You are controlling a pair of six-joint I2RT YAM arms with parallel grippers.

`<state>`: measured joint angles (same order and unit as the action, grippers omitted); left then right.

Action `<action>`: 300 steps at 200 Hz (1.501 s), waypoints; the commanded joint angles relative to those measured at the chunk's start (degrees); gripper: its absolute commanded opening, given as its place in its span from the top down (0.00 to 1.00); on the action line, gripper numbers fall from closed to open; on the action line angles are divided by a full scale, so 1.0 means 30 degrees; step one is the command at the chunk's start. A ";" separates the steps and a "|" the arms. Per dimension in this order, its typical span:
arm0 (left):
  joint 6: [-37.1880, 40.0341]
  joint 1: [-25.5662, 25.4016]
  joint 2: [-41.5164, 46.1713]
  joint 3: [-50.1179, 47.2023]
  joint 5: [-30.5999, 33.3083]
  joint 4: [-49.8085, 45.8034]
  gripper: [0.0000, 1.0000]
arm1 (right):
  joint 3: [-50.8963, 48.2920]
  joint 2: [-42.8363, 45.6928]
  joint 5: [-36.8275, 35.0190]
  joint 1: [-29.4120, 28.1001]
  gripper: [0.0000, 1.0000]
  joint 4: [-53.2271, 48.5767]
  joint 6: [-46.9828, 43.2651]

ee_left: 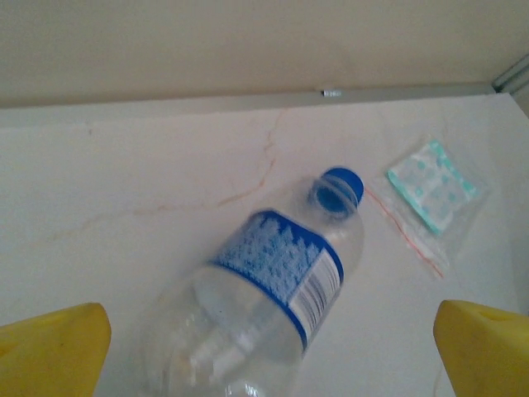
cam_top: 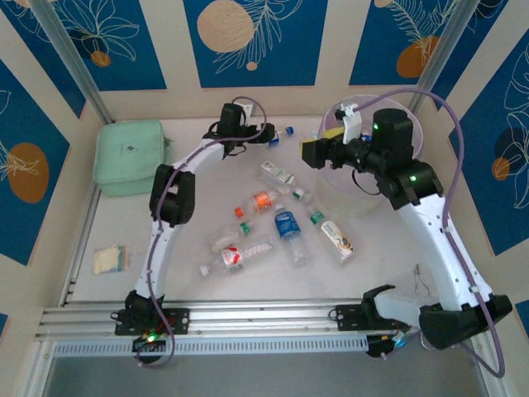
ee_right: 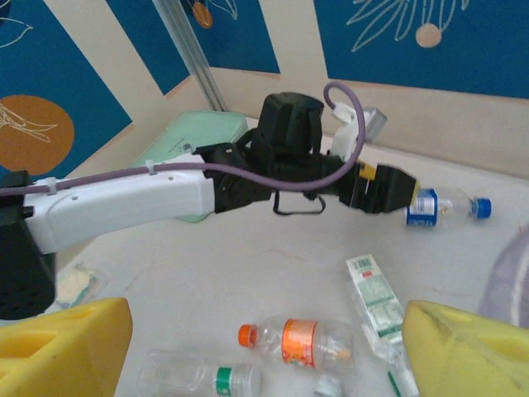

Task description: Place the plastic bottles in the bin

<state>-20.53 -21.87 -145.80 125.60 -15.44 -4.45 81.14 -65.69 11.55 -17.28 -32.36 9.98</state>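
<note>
By far wall [ee_left: 248,50], bottle [ee_left: 273,281] lies free

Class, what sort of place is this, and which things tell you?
Probably a robot test cell: two arms bolted to a metal rail, printed panels walling the table, plastic bottles strewn beside a bin.

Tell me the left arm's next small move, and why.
Probably ease the left gripper forward onto the blue-labelled bottle, ready to close. Its yellow fingers stand wide open on either side of the bottle's lower end. The bottle lies loose on the table, and nothing is gripped yet.
</note>
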 commanded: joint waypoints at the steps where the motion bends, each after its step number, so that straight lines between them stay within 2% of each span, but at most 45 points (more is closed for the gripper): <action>1: -0.0448 0.0053 -0.1385 0.2612 -0.0136 -0.1993 0.00 | -0.0785 0.1451 0.0941 0.1066 0.15 -0.0360 0.1125; 55: 0.0126 -0.0057 -0.2341 0.3162 0.0217 -0.2791 0.00 | -0.2054 0.2941 0.4246 0.4790 0.14 0.0907 0.3045; 78: 0.0714 -0.0174 -0.2423 0.3151 0.0317 -0.3523 0.02 | -0.2435 0.3261 0.4965 0.5686 0.14 0.1409 0.3752; 112: 0.1205 -0.0270 -0.2321 0.2994 0.0546 -0.3985 0.18 | -0.2829 0.3546 0.5232 0.6385 0.14 0.1547 0.4553; 147: 0.0717 -0.0270 -0.1839 0.2226 -0.0117 -0.2745 0.39 | -0.3211 0.3949 0.5510 0.6724 0.14 0.1534 0.5135; 197: 0.0026 -0.0212 0.0422 -0.0520 -0.0185 -0.0352 0.47 | -0.3538 0.4229 0.5969 0.6786 0.14 0.1052 0.5541; 238: 0.0037 -0.0154 0.4339 -0.5109 -0.0155 0.2221 0.47 | -0.3703 0.4377 0.6295 0.6712 0.15 0.1409 0.6392; 273: -0.1504 0.0082 0.9832 -1.2121 0.0252 0.6522 0.48 | -0.3715 0.4010 0.6709 0.6131 0.15 0.2305 0.7756; 300: -0.4006 -0.0078 1.4558 -1.7585 0.0237 0.9372 0.49 | -0.3367 0.3027 0.5614 0.4450 0.14 0.3335 0.8730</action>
<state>-25.54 -22.06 -113.10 82.70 -14.55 11.64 70.26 -54.39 29.50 -0.23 -25.93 32.10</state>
